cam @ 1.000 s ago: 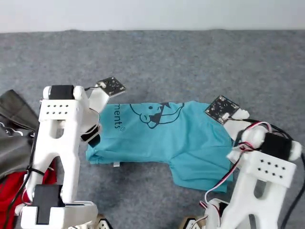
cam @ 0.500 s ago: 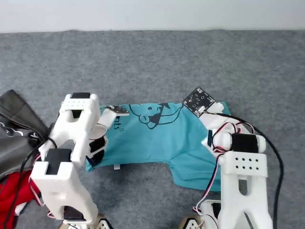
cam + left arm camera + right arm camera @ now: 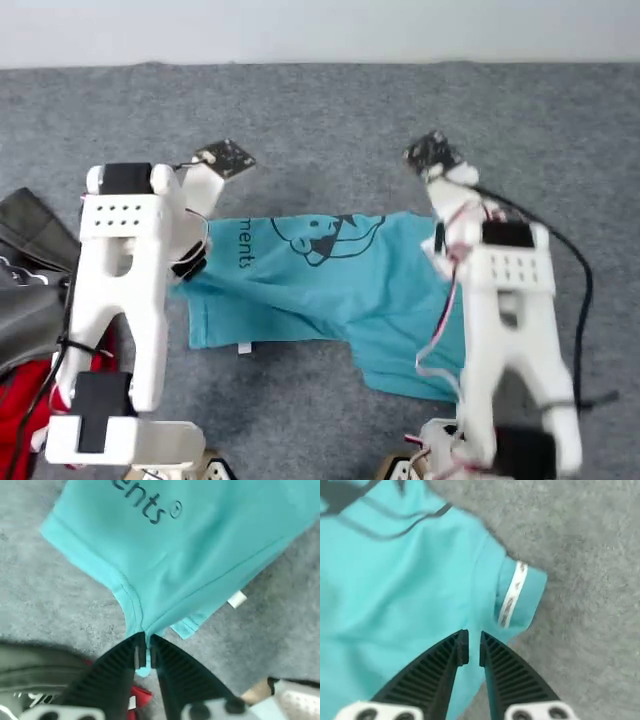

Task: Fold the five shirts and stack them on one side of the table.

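Teal shirt (image 3: 330, 290) lies spread and creased, print side up, on the grey bench (image 3: 330, 120) between two white robot arms. A dark line drawing (image 3: 325, 235) and a few dark letters (image 3: 245, 243) show on its chest. The left arm (image 3: 125, 280) stands over the end of the shirt that bears the letters. There the left gripper (image 3: 144, 642) is pinched tight on a stitched edge, its two ribbed black jaws pressed together with a fold of teal cloth caught between them. A small white tag (image 3: 237, 599) sticks out from the shirt's hem near that grip. The right arm (image 3: 505, 300) stands over the opposite end of the shirt, covering part of it. The right gripper (image 3: 469, 642) has its jaws drawn almost together, leaving only a thin slit. Teal cloth lies below their tips. The gripper hangs over the shirt near a sleeve cuff (image 3: 520, 595), which carries a white strip and lies flat on the bench. A dark grey garment (image 3: 30, 260) is heaped beyond the lettered end of the shirt, apart from it. A red garment (image 3: 25, 405) lies just beside that heap, partly behind the left arm.
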You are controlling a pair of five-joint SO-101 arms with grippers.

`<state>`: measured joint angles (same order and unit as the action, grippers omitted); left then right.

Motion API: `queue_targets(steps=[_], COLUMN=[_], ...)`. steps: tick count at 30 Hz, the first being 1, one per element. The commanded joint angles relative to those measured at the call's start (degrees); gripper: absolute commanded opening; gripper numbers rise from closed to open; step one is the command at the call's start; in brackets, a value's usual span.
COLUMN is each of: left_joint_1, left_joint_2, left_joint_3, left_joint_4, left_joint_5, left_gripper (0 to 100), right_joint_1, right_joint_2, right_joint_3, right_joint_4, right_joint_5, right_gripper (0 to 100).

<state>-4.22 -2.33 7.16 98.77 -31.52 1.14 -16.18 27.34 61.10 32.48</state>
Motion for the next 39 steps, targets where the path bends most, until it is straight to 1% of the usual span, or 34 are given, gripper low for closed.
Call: queue_targets(steps=[1, 4, 7, 10, 12, 15, 19, 22, 25, 29, 33, 37, 39], left_joint_1=[-0.1, 0.0, 0.0, 0.0, -0.3, -0.4, -0.5, -0.5, -0.5, -0.1, -0.3, -0.5, -1.1], left_joint_2=[-3.0, -3.1, -3.0, -3.7, -4.7, -7.4, -11.3, -12.0, -12.0, -8.6, -3.4, -1.1, -1.1], left_joint_3=[-2.2, -2.0, -1.9, 0.4, 2.9, 5.6, 6.7, 6.5, 6.8, 7.0, 5.1, 2.0, 0.6], left_joint_4=[-1.3, -1.2, 1.6, 1.9, 1.9, 1.9, 1.9, 1.1, -3.0, -7.0, -7.8, -7.3, -7.3], left_joint_5=[1.7, 1.7, 1.2, -2.4, -4.9, -5.6, -5.7, -5.3, -0.2, 3.5, 5.2, 5.4, 7.2], left_gripper=[3, 3, 3, 3, 8, 17, 19, 18, 18, 10, 2, 2, 2], right_joint_1=[-0.8, -0.7, -0.7, -0.7, -0.7, -0.4, -0.3, -0.7, -0.8, -1.4, -3.7, -5.0, -4.7], right_joint_2=[10.0, 17.2, 21.6, 23.4, 23.6, 23.6, 23.6, 24.0, 24.3, 26.5, 30.0, 33.9, 35.8], right_joint_3=[-13.5, -22.4, -28.8, -31.5, -31.6, -31.5, -31.4, -31.4, -31.3, -31.4, -31.6, -31.5, -31.7], right_joint_4=[3.3, 8.4, 14.4, 17.5, 17.9, 18.1, 18.1, 18.1, 17.9, 18.1, 18.2, 18.7, 21.3], right_joint_5=[-4.5, -6.1, -6.1, -6.0, -5.8, -5.8, -5.7, -5.7, -6.1, -6.1, -6.0, -6.0, -5.8], right_gripper=[4.6, 4.6, 4.6, 4.6, 4.6, 4.6, 4.6, 4.6, 4.6, 4.6, 4.6, 4.6, 4.6])
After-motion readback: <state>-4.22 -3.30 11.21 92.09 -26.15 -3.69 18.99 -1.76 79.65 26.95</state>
